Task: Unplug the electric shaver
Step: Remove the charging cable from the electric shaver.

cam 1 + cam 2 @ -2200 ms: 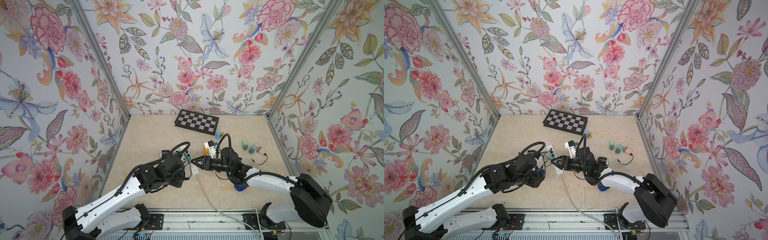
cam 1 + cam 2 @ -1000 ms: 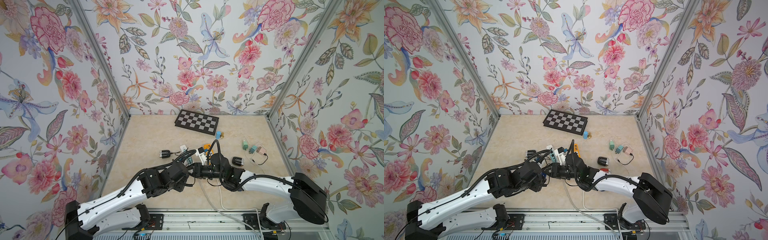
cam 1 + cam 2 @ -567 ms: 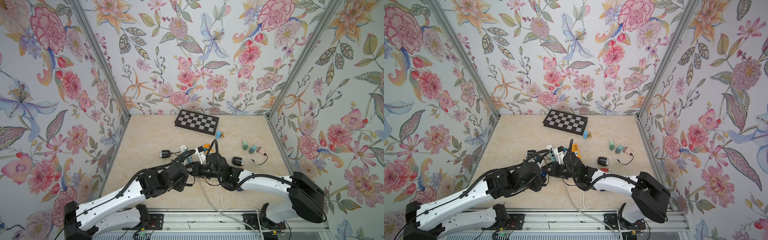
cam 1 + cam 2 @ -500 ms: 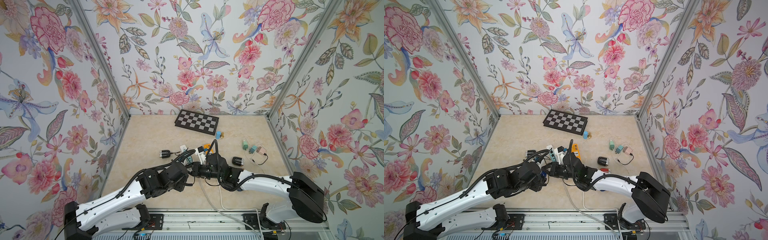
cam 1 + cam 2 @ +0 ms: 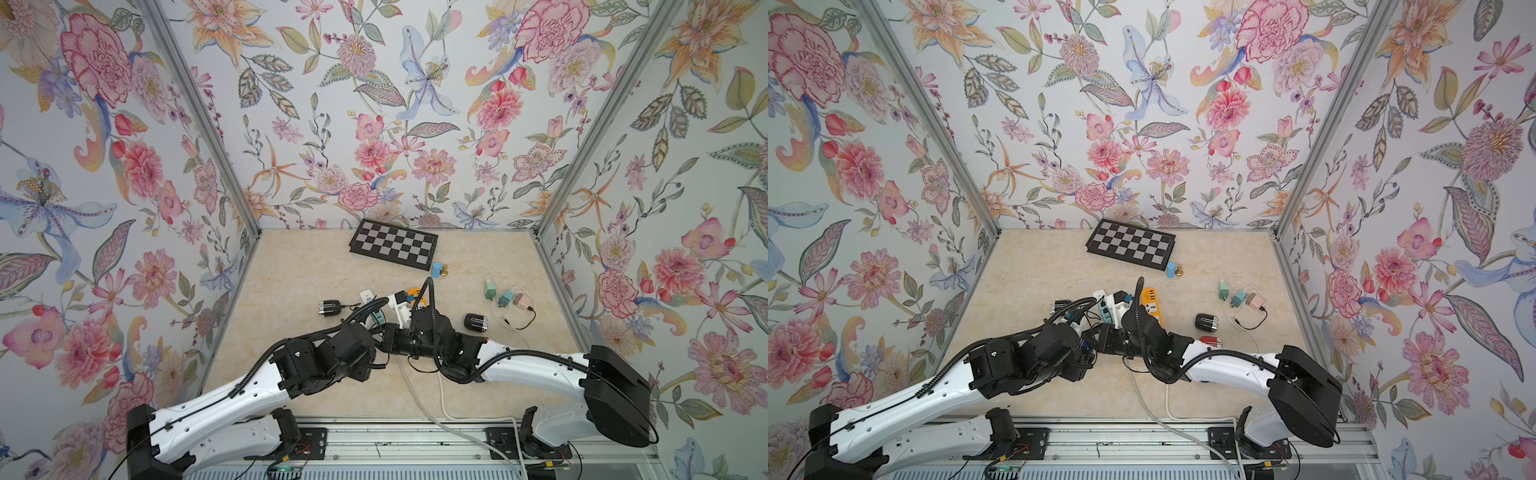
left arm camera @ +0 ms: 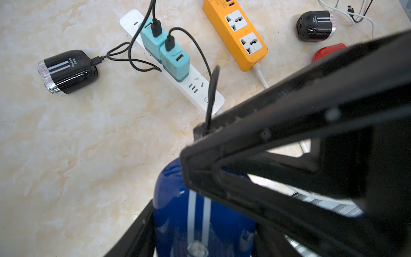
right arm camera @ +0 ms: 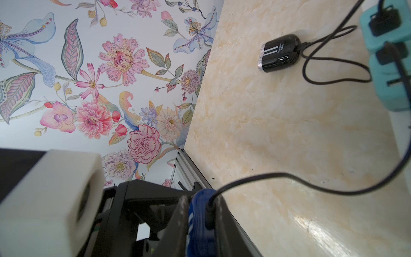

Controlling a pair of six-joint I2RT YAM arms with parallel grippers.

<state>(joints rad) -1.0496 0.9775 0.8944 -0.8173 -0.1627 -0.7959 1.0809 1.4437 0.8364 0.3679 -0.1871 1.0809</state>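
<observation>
On open tabletop (image 5: 291, 270), clear of walls (image 5: 374, 104), left jaws grip blue shaver (image 6: 171, 211), right jaws close around plug (image 7: 209, 212).

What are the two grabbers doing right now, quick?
Left gripper: closed on the blue shaver.
Right gripper: closing around the charging plug at the shaver's end.

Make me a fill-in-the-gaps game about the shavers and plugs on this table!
The shaver in the left pincer is ___.
Its black cable runs to a ___ charger.
That charger sits in the ___ power strip.
The other plugged-in shaver is ___.
Missing words: blue, teal, white, black.
</observation>
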